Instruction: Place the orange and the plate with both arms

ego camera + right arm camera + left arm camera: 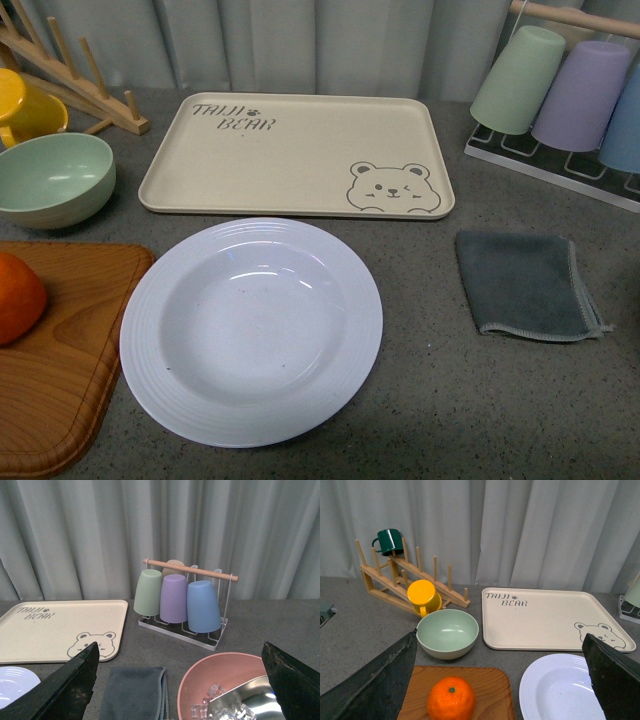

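Note:
The white plate [250,330] lies empty on the grey counter at the front centre, just in front of the beige bear tray [297,155]. The orange [18,297] rests on a wooden cutting board [60,390] at the left edge, half cut off by the frame. Neither gripper shows in the front view. In the left wrist view my left gripper [499,636] is open and hangs above the orange [451,698] and the plate [555,690], holding nothing. My right gripper [180,645] is open and empty; the plate's edge [15,685] shows far off to one side.
A mint-green bowl [52,178], a yellow cup [25,105] and a wooden rack [70,70] stand at the back left. A grey cloth [525,285] lies right of the plate. A wire rack of cups [570,95] is at the back right. A pink bowl [210,675] holds ice cubes.

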